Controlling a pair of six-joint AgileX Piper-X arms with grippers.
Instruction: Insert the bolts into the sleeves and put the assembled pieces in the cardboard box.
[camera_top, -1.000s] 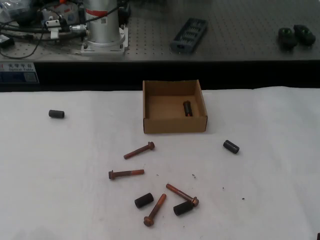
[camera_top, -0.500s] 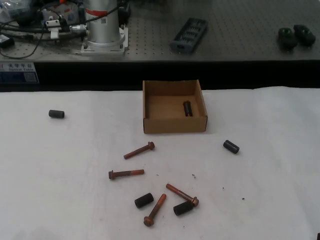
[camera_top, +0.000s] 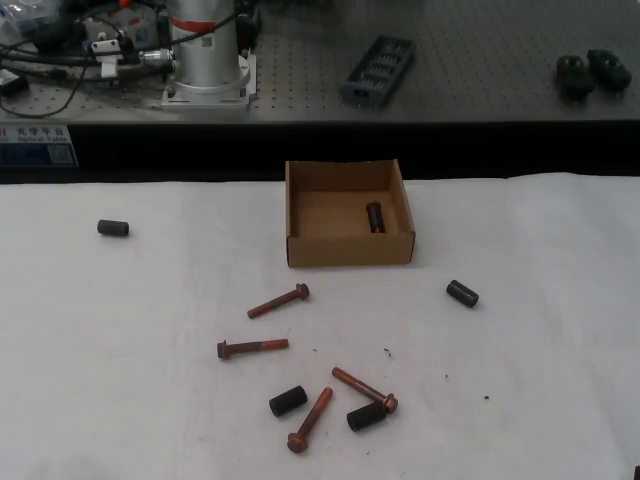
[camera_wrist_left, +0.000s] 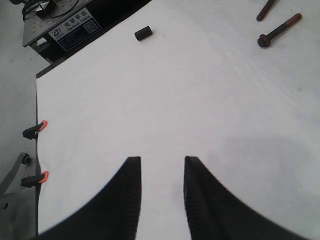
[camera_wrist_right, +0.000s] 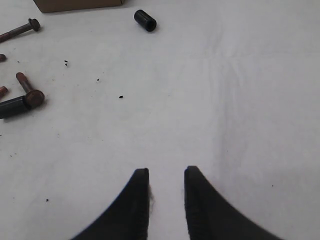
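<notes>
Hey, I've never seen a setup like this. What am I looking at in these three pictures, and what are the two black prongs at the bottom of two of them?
This is a bench with two robot arms. One picture looks down on it from a camera above and behind the arms. The other two come from cameras on each arm's wrist. The black prongs are the fingers of the left gripper and the right gripper. Both are open above the white sheet and hold nothing. On the sheet lie four bolts, four black sleeves and a cardboard box. One assembled piece lies inside the box.
</notes>
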